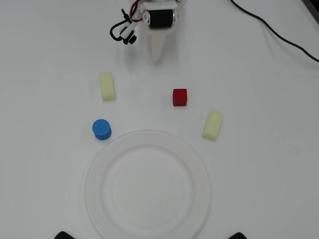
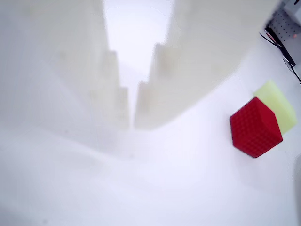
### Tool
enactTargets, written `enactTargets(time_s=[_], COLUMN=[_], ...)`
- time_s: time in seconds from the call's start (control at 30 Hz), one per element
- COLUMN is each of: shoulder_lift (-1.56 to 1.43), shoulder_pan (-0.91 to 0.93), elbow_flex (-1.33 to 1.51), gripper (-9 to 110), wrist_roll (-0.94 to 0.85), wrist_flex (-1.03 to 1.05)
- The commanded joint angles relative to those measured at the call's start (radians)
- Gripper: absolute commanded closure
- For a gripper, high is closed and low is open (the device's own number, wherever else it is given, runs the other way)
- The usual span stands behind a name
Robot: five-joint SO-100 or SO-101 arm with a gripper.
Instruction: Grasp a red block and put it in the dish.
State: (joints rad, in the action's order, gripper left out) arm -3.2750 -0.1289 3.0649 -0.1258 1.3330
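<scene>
The red block (image 1: 180, 97) sits on the white table, right of centre in the overhead view and above the dish (image 1: 147, 185), a large round white plate at the bottom. My gripper (image 1: 157, 56) points down from the top edge, its white fingers together, about a block's width up and left of the red block. In the wrist view the two white fingers (image 2: 117, 103) nearly touch at the tips, with only a thin gap and nothing between them (image 2: 132, 123). The red block (image 2: 255, 127) lies off to the right of them.
Two pale yellow oblong blocks lie on the table, one at left (image 1: 107, 86) and one at right (image 1: 213, 124), the latter behind the red block (image 2: 277, 103). A blue cylinder (image 1: 101, 129) stands near the dish's upper left rim. A black cable (image 1: 279, 32) crosses the top right.
</scene>
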Motion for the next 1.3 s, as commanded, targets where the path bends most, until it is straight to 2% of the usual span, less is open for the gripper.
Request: enactTargets(time_s=[0.0, 0.33, 0.57, 1.07, 1.27], shoulder_lift=[-0.176, -0.103, 0.405, 1.117, 1.342], shoulder_pan=[-0.009, 0.032, 0.051, -0.081, -0.156], elbow_flex=[0.103, -0.043, -0.391, -0.951, -1.146], gripper=[101, 101, 101, 101, 88], wrist_roll=[-0.005, -0.052, -0.008, 0.044, 0.04], wrist_flex=[0.031, 0.054, 0.032, 0.008, 0.008])
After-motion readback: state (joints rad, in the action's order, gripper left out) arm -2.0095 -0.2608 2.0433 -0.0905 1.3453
